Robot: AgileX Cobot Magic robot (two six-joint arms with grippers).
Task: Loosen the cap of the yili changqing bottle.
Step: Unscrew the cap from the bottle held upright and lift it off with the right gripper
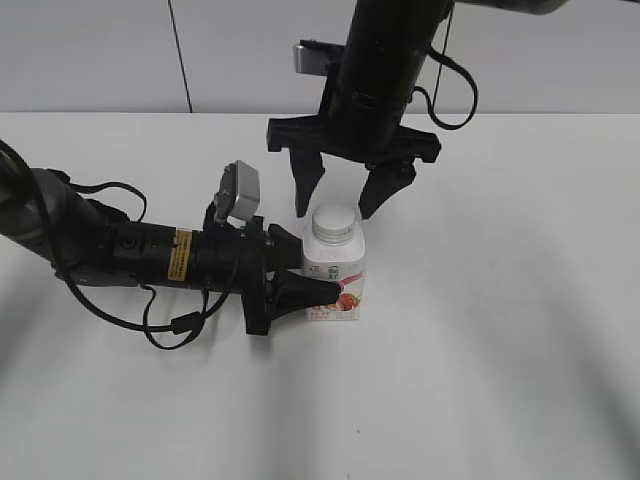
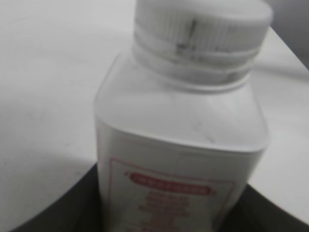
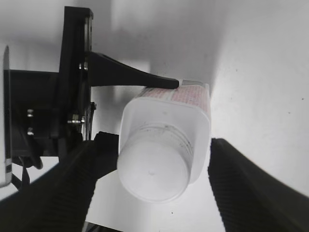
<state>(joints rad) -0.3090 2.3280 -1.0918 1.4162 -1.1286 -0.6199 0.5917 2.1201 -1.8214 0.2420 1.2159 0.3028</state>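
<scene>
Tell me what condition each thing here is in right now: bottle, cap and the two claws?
yili changqing bottle: upright on the table, clamped at its body.
cap: on the neck, nothing gripping it.
left gripper: shut on the bottle.
right gripper: open, fingers either side of the cap.

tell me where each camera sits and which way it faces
Exterior: in front and above, slanting down at the table; both arms show.
Left wrist: level with the bottle, close; dark finger edges at the bottom.
Right wrist: above, looking down on the cap; its open fingers flank it, and the left gripper shows.
All three share bottle and cap.
</scene>
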